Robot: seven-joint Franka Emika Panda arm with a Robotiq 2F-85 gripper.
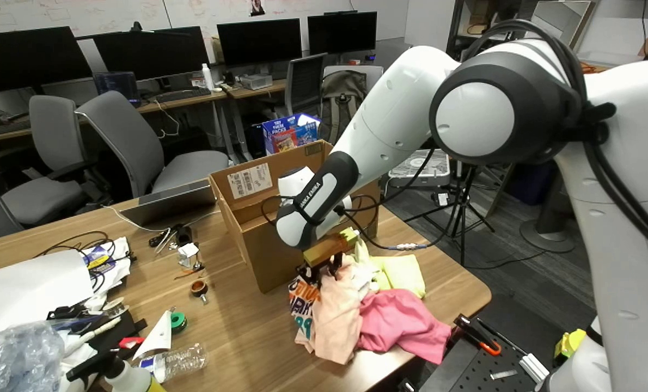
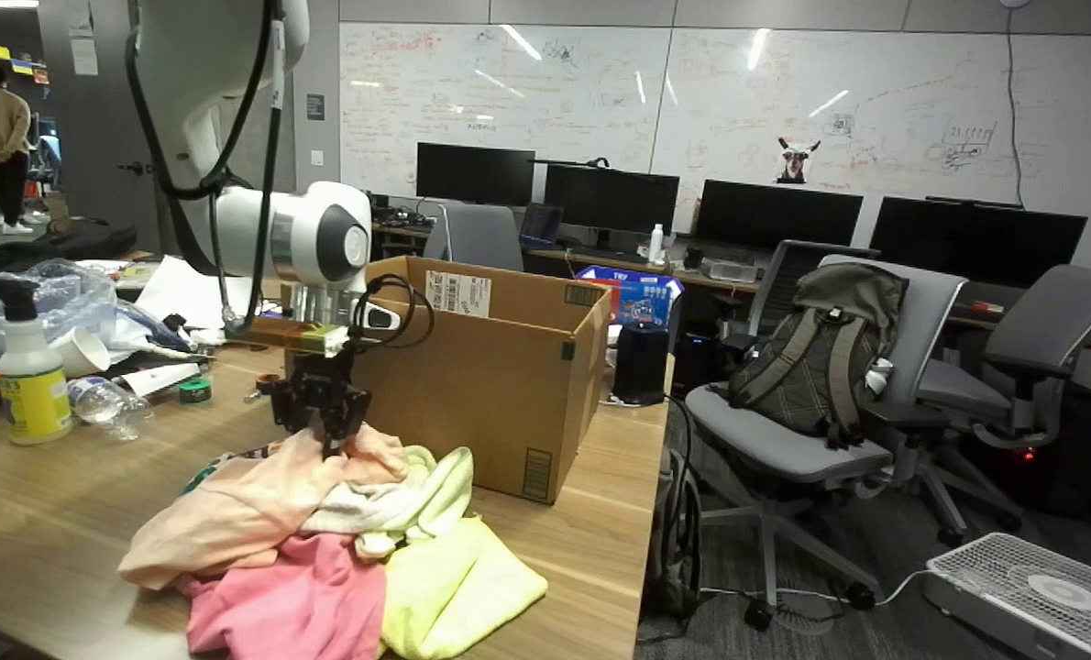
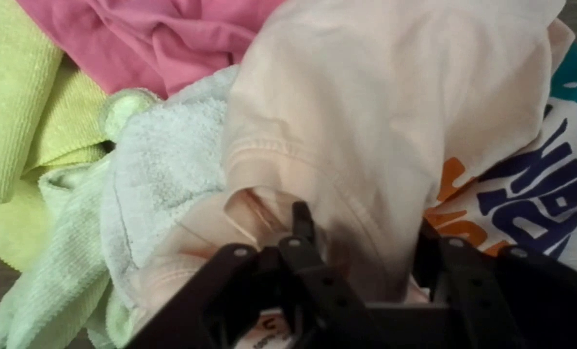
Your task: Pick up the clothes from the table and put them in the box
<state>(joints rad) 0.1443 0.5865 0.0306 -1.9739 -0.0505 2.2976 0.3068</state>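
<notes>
- Well, the desk (image 1: 242, 332) shows bare wood between the clothes (image 2: 335, 513) and the plastic bottle (image 1: 182, 362), leaving room to work on that side
- The box (image 2: 472, 394) stands upright, open at the top, just beside the clothes; its rim sits above the grasp, so a straight lift should come before any travel across it
- The clothes lie heaped together on the desk, outside the box; the step in hand looks like grasping one of them
- The pink garment (image 1: 405, 324) reaches the desk's edge and seems to lap over it, so dragging the heap that way is best avoided
- The peach garment (image 3: 337, 97) partly covers the printed garment (image 3: 536, 194); a deep fold should hold better than a thin pinch, and the lift wants to begin slowly in case the printed one comes along
- The end effector (image 3: 363, 219) points down into the peach garment, its fingers (image 3: 304, 223) standing apart with a fold between them; no firm pinch shows, so they should press together fully before rising
- The cable (image 1: 407, 246) hangs loose near the box's wall and could catch on the rim during the carry
</notes>
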